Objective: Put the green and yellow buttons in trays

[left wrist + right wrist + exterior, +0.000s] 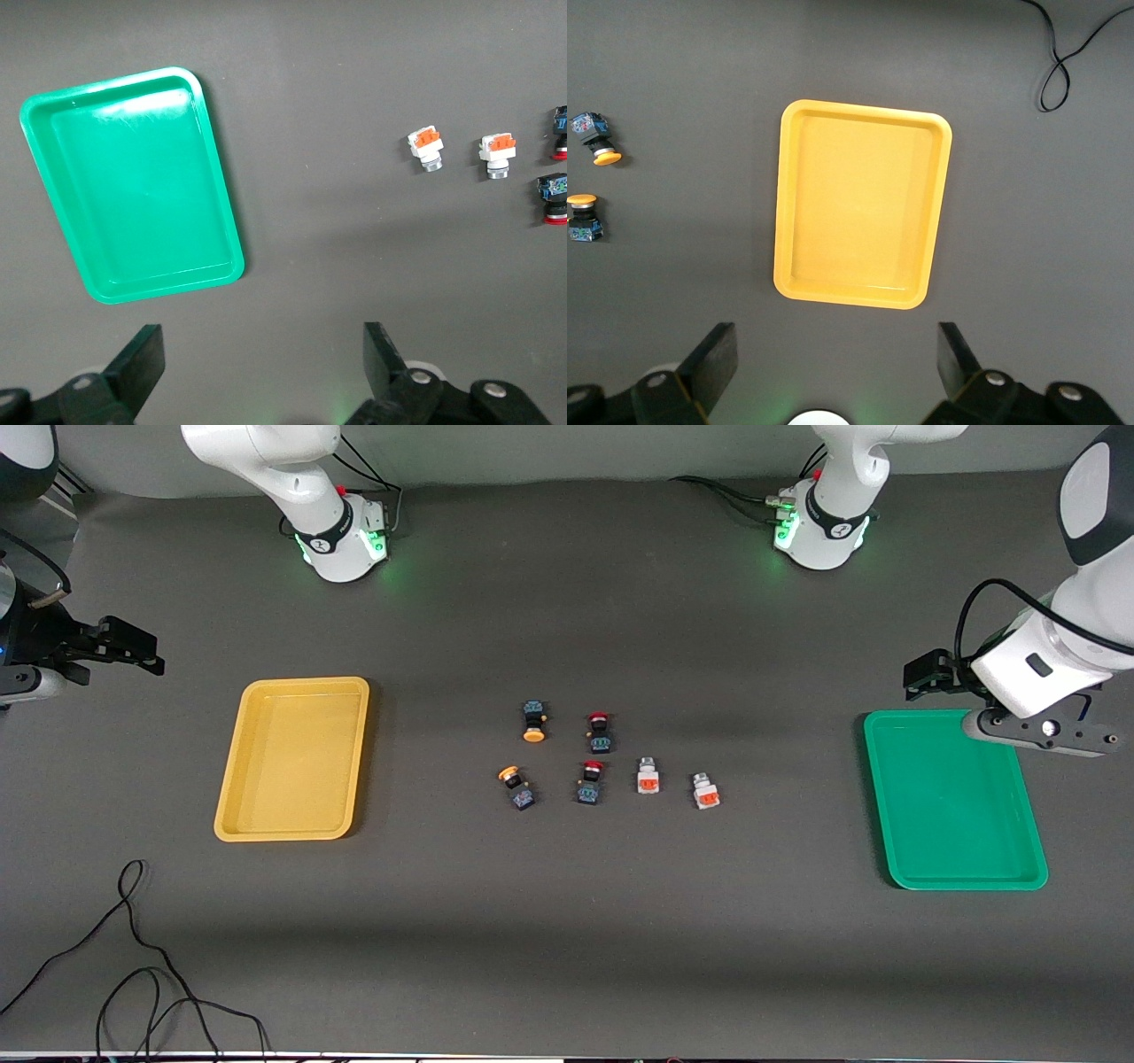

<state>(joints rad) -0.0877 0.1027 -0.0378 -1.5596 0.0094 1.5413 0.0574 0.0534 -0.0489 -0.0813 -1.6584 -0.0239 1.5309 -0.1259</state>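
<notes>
Two yellow-capped buttons (532, 722) (516, 786) and two white-grey buttons with orange faces (648, 776) (705, 790) lie mid-table. The empty yellow tray (292, 757) lies toward the right arm's end, the empty green tray (952, 802) toward the left arm's end. My left gripper (923, 676) hangs open and empty over the table beside the green tray; its wrist view shows the gripper (263, 363), the tray (133, 186) and the white-grey buttons (425, 148) (498, 155). My right gripper (142, 651) hangs open and empty beside the yellow tray; its wrist view shows the gripper (837, 363), the tray (859, 212) and the yellow-capped buttons (594, 137) (583, 217).
Two black-bodied red-capped buttons (599, 731) (590, 782) lie between the yellow-capped and white-grey ones, also showing in the left wrist view (554, 197). A black cable (133, 957) loops on the table near the front edge at the right arm's end.
</notes>
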